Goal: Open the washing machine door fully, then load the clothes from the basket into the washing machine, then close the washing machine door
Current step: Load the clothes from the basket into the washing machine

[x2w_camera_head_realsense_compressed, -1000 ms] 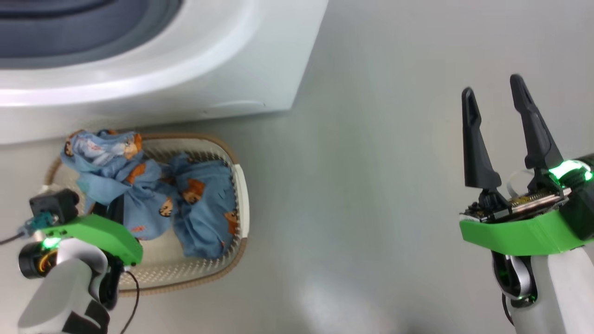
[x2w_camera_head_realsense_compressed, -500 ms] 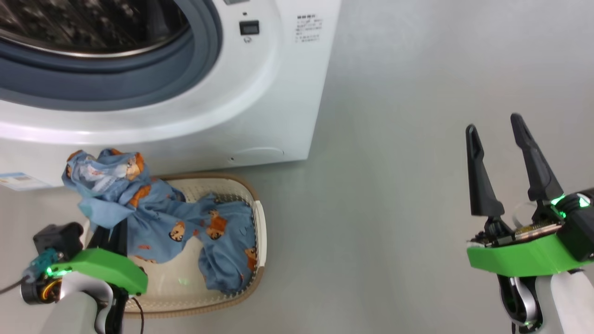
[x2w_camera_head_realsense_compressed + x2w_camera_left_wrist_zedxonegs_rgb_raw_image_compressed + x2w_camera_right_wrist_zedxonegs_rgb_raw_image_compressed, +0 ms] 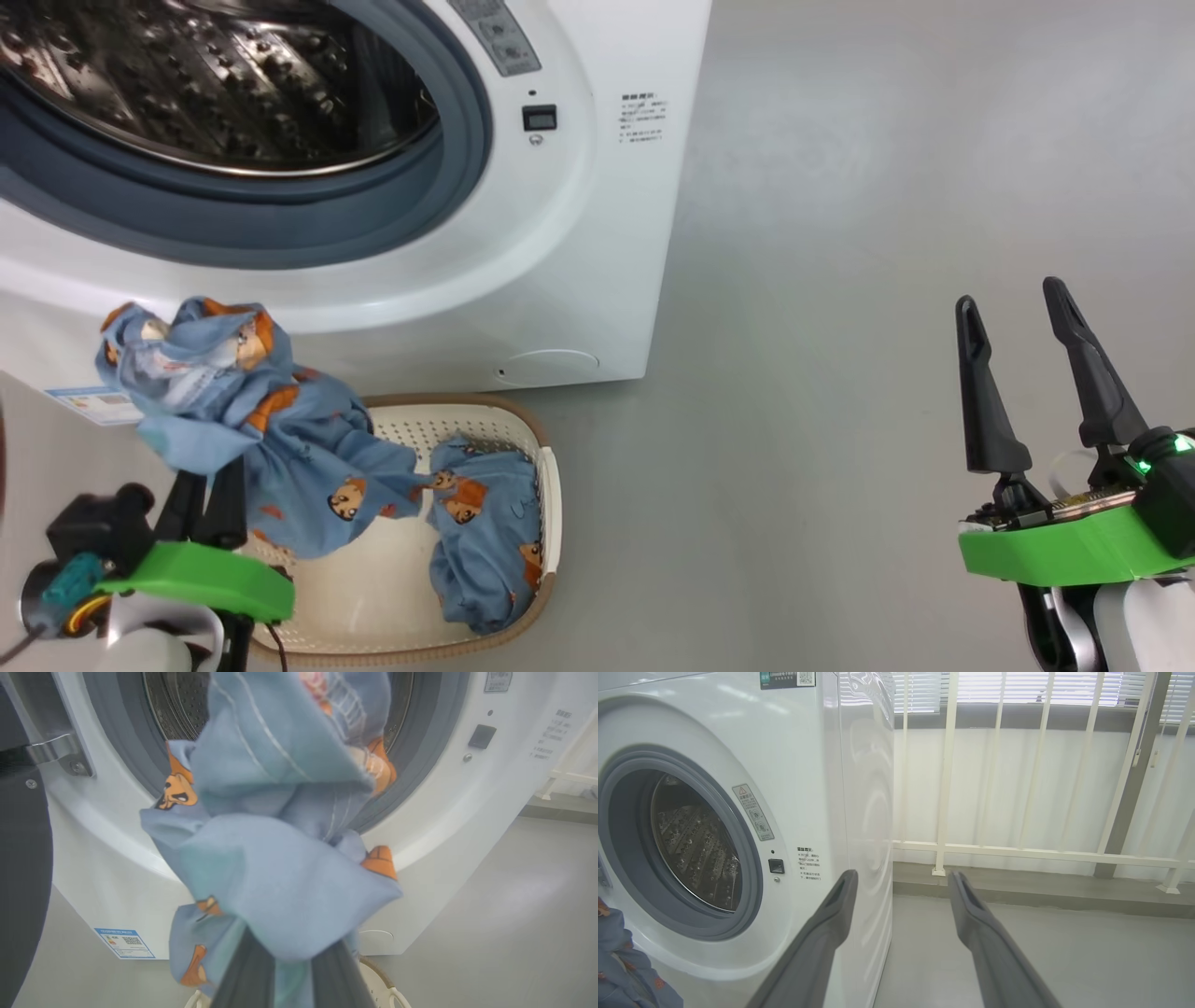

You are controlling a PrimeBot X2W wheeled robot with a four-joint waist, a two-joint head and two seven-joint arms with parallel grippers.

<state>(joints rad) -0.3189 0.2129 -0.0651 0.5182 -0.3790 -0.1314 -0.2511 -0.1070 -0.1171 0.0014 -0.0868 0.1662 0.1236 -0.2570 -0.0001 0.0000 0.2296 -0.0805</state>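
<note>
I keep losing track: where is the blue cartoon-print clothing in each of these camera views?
Head view: the clothes, lower left, partly in the basket.
Left wrist view: centre, in front of the washing machine.
Right wrist view: a blue corner, bottom left.
Shared landmark: the small black square on the washing machine's front.

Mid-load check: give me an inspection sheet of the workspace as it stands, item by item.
Surface: smooth grey floor.
Job's things: washing machine with its drum opening uncovered; basket on the floor in front of it; clothes, one bunch held up above the basket, with more lying inside it.
Clutter: nothing seen.
Hands: left hand shut on the clothes; right hand open, holding nothing, off to the side.
Cables: thin dark cable hanging at the left wrist.
Surroundings: white railing and window blinds beyond the machine.
</note>
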